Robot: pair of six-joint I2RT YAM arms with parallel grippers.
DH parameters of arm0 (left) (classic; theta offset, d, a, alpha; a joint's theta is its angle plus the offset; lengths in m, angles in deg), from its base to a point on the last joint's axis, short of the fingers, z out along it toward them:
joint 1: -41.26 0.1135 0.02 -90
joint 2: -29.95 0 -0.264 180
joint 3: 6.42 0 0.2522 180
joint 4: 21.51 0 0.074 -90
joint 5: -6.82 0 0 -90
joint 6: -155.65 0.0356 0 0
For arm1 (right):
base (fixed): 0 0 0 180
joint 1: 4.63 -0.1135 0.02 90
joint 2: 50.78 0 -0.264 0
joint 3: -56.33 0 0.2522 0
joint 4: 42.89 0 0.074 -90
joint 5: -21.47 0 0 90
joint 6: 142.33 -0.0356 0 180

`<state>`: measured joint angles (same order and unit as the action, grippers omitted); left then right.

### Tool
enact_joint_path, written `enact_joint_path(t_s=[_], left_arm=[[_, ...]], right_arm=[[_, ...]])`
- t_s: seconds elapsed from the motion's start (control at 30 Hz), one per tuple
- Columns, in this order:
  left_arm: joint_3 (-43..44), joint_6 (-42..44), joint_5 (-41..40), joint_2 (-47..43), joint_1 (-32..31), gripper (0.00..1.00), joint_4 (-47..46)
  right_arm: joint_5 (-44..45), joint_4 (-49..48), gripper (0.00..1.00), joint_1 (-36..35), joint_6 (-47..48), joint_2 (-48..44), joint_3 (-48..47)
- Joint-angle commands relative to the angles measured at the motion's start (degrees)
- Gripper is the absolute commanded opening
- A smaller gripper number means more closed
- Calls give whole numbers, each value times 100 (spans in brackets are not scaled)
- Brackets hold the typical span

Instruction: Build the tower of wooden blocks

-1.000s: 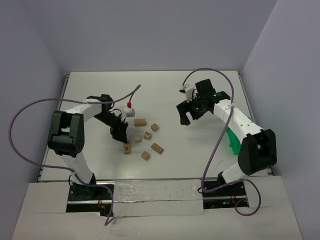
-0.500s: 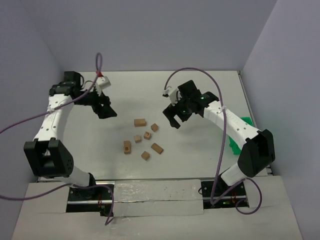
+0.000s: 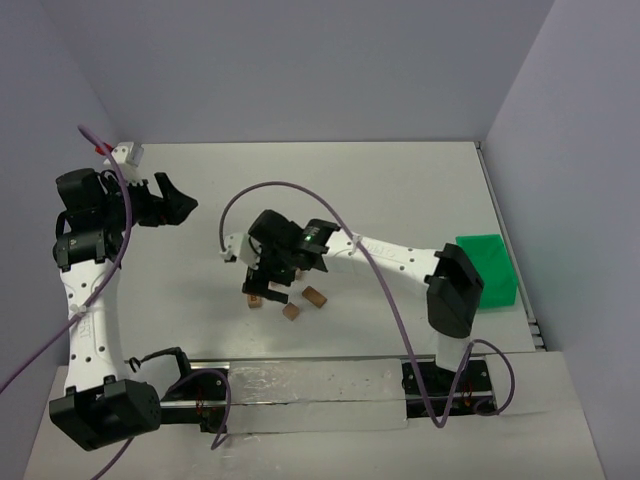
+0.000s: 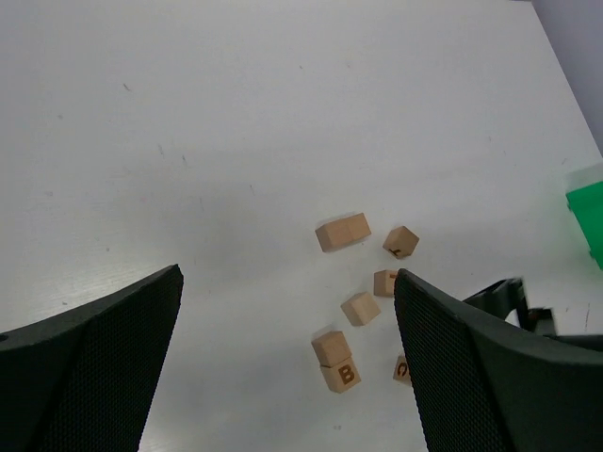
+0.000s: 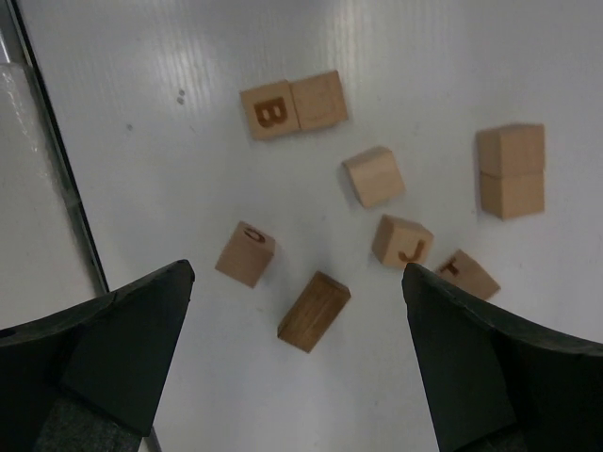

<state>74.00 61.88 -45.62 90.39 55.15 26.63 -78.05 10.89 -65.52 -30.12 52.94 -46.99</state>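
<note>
My left arm stands tall at the far left, its left gripper [image 3: 176, 200] pointing right with jaws wide apart. My right arm stretches leftward across the near middle, right gripper [image 3: 266, 288] facing down, jaws spread.

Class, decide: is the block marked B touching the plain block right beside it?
Touching. The right wrist view shows the block marked B and the plain block edge to edge, with no gap between them.

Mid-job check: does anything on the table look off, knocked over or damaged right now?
Nothing looks damaged or spilled. The wooden blocks lie loose at mixed angles below the open right fingers. The B block touches a plain block, but no tower shows.
</note>
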Motion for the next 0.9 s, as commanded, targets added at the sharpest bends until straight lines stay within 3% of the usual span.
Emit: enact_joint_path(t_s=[0.0,0.4,0.87], left_arm=[[-35,-309,229,17,186,99,-90],[75,-397,1705,328,702,99,-210],[-3,-370,1701,145,694,99,-335]], right_arm=[[-150,-492,100,-264,432,469,-541],[-583,-776,100,-424,826,1403,-915],[-1290,-1012,100,-229,1146,1609,-749]])
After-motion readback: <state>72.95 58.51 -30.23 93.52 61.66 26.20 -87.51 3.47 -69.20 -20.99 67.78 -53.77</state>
